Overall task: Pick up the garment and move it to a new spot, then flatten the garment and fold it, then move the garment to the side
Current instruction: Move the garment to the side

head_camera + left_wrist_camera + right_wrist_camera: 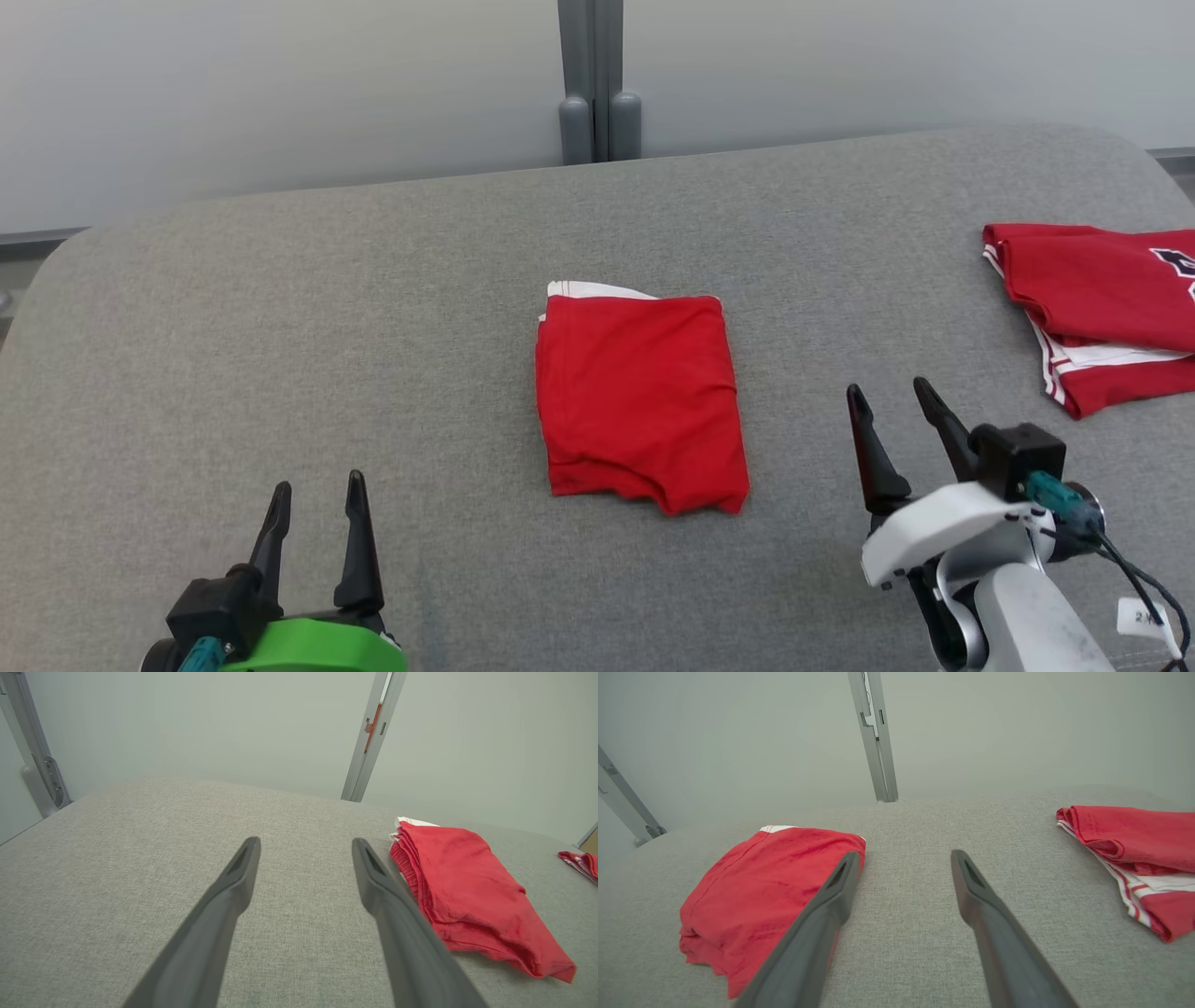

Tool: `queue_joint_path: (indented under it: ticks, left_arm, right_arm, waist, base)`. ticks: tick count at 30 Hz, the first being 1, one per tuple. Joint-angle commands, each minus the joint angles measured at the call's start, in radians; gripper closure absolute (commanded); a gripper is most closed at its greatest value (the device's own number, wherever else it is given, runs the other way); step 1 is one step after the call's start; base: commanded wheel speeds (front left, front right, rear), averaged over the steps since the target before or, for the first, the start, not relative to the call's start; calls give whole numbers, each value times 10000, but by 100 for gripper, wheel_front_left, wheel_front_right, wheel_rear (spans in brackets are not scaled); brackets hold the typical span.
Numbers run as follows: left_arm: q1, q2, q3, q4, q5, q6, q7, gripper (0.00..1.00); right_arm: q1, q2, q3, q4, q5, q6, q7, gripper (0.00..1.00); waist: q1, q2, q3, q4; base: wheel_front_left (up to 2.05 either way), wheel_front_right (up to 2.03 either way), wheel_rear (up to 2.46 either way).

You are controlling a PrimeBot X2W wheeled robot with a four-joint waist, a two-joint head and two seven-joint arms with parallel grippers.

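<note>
Found garment (639, 401) folded into soft red rectangle on coarse grey woven surface (280, 327); saw left gripper (318, 480) and right gripper (888, 385) spread.

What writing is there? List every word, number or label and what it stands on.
Nothing reads clearly.
Black-and-white print on the red jersey at the right: cut off by the picture's edge, unreadable.
White tag beside the right forearm: marks too small to read.
</note>
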Motion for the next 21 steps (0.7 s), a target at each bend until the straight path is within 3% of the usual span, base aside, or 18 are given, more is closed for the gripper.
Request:
queue_joint_path:
  ticks: [1, 8, 21]
  left_arm:
    - [-100, 2, -31, -52, -2, 6, -3, 0]
    - [-321, 3, -390, -106, -245, 71, -3, 0]
    - [-666, 2, -946, -553, -368, 309, -3, 0]
  right_arm:
    - [-288, -11, -23, 87, -126, -2, 359, 0]
    - [-1532, -15, 1, 442, -172, -2, 2038, 0]
    - [-2653, -136, -259, 2273, 243, -2, 4026, 0]
  waist:
    - [0, 0, 155, 176]
    - [0, 0, 580, 790]
    - [0, 0, 1454, 2238]
  base:
    - [0, 0, 0]
    - [0, 0, 0]
    - [0, 0, 0]
